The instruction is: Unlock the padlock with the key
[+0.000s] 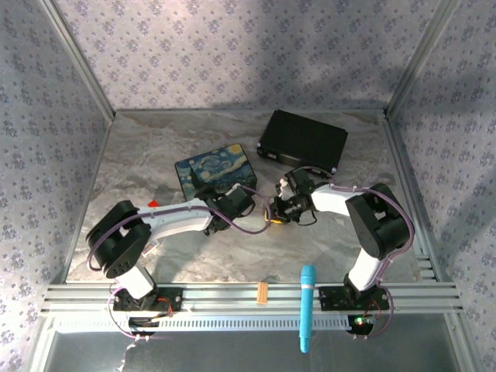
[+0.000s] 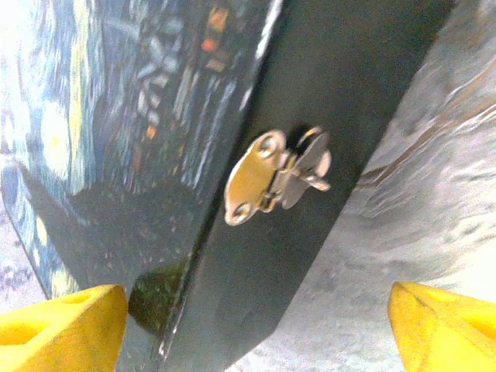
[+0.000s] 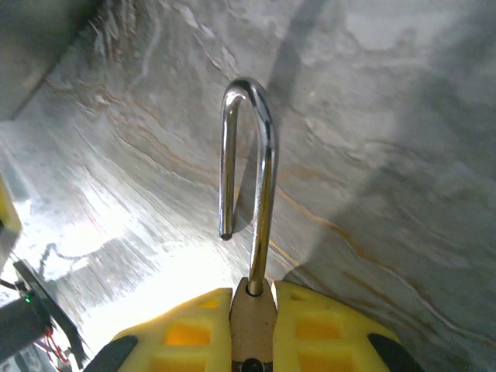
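Note:
The padlock [image 3: 253, 322] has a brass body pinched between the yellow fingers of my right gripper [image 3: 253, 298], which is shut on it. Its silvery shackle [image 3: 266, 155] sticks out over the marble table, and the short leg's end hangs free, out of the body. My left gripper [image 2: 256, 329] is open with its yellow fingertips [image 2: 62, 322] wide apart. It points at the side of the blue painted box [image 2: 116, 116], near the box's small metal latch [image 2: 275, 177]. In the top view the grippers [image 1: 240, 200] [image 1: 277, 211] are apart, the left one at the painted box and the right one at mid-table. The key is out of view.
A black case [image 1: 302, 141] lies at the back right, behind the painted box [image 1: 213, 169]. A small red block [image 1: 153, 203] sits by the left arm. A tan wooden peg [image 1: 263, 292] and a blue tool [image 1: 307, 306] rest on the front rail.

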Available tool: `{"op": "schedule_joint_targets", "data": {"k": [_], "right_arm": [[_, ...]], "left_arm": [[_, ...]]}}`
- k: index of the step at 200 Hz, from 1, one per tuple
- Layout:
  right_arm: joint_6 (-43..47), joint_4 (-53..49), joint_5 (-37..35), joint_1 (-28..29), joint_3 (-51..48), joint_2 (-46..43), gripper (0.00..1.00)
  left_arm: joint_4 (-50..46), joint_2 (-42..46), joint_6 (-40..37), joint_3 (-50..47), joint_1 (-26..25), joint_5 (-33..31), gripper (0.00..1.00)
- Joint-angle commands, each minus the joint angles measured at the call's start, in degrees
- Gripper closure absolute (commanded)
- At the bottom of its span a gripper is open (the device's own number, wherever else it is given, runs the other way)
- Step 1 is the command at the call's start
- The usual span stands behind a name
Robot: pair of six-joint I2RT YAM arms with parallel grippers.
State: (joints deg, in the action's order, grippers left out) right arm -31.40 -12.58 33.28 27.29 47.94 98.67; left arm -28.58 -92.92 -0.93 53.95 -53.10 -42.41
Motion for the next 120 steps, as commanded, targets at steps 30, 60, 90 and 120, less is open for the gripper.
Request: {"op": "schedule_joint_targets", "data": {"k": [30,60,90,120], "right_arm": [[7.68,-21.35,-7.64,-0.76,-0.48,0.43,0.88],[8.29,-23.98,-10.95,0.03,0.45,-0.35,0.86],[8.28,-24.9,-12.37,0.53,1.1,-1.29,0.8],[8.83,-26.43,-15.02,0.85,2.31,-1.86,0.72]], "left_arm": [[0.74,4.32,1.17,-3.0,4.9,-0.87,0.11],[1.66,3.89,1.51,-3.09,7.66,-1.34,0.11],[1.47,5.35,3.76,-3.74,10.71,-1.22,0.11],[1.58,7.07,3.54,-4.06,12.93,-0.92,0.11]]}}
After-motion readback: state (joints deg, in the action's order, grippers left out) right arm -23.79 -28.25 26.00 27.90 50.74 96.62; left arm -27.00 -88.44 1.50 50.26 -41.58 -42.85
